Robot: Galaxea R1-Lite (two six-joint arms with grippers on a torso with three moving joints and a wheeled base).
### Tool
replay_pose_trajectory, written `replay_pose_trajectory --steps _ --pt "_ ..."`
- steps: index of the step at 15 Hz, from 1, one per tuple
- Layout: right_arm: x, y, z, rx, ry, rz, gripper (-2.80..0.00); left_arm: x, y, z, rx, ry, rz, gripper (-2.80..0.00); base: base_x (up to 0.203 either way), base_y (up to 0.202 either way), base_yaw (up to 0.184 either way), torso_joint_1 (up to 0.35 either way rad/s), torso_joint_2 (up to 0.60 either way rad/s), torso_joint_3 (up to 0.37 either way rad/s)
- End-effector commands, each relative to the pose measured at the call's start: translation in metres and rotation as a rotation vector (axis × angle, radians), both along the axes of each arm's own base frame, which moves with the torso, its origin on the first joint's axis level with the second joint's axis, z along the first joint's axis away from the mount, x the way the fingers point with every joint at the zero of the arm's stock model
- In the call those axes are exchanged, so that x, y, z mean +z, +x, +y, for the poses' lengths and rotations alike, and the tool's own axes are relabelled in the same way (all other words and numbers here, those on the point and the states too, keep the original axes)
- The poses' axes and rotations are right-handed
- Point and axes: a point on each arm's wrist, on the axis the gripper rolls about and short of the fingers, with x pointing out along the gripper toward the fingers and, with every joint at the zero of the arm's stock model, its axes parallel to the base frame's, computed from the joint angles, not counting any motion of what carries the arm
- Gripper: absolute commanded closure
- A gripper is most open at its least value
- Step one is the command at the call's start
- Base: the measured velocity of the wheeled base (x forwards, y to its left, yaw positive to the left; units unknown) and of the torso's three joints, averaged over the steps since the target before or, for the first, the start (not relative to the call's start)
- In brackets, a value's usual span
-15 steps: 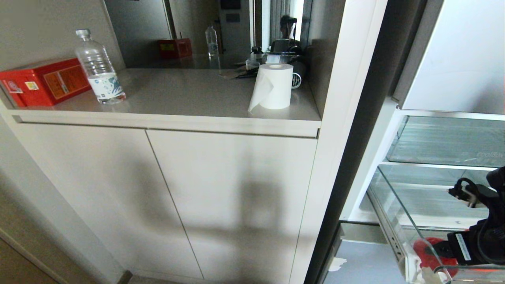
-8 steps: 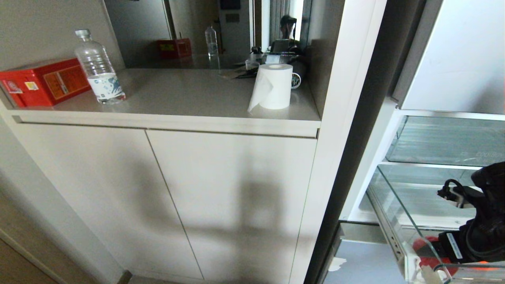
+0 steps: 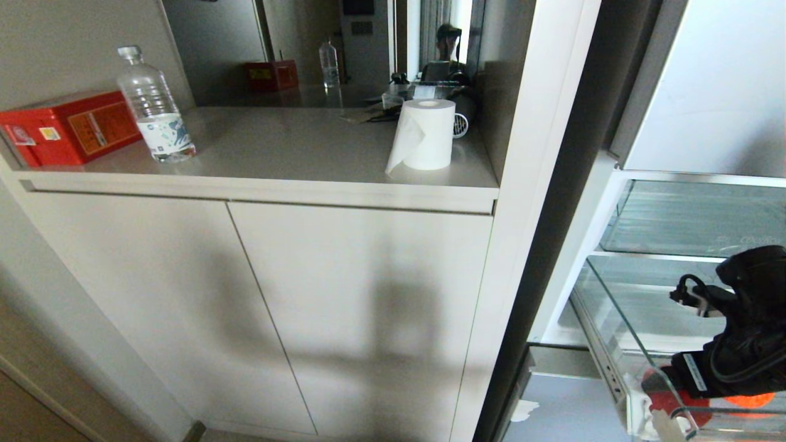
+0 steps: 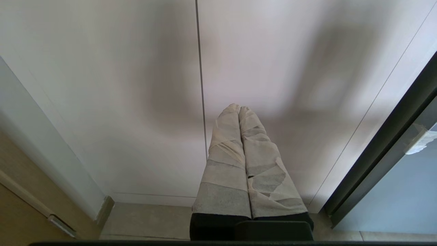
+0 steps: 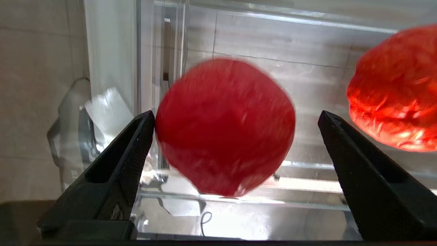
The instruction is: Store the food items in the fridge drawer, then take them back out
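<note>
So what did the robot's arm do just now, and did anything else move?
The right arm slid leftward in the head view, deeper over the fridge drawer. Its tool stands open around the round red food, not clamped. The orange-red one, the paper roll and the bottle stayed put.

Tabletop [image 3: 295,144] — pale grey, set in a niche above two cabinet doors. On it, far left: red box [image 3: 67,127], a clear water bottle [image 3: 153,107] upright just beside it. Toward the right end: a white paper roll [image 3: 425,135], upright, one loose sheet hanging; dark items behind it, too small to tell.

Fridge drawer [image 3: 620,344] — clear plastic, pulled out. On its floor: round red ball [image 5: 225,126] and an orange-red ball [image 5: 396,92], near each other, apart.
</note>
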Motion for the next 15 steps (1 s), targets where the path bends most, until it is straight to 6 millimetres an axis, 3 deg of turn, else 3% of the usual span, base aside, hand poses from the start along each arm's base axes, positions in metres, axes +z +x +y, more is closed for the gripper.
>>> replay_pose_trajectory --steps 1,8,15 --pt "0.0007 0.0051 -0.0005 -0.006 0.003 -0.004 -2.8 0.0 0.0 0.0 0.0 0.0 0.0 0.0 0.0 0.0 0.0 0.0 0.0 0.0" --pt "-0.0008 0.0132 -0.006 -0.026 -0.009 0.002 -2.8 0.0 0.0 0.0 0.0 0.0 0.0 0.0 0.0 0.0 0.0 0.0 0.0 0.0" --pt "-0.0044 0.0085 -0.0056 -0.016 -0.013 0.021 -2.8 0.0 0.0 0.0 0.0 0.0 0.0 0.0 0.0 0.0 0.0 0.0 0.0 0.0"
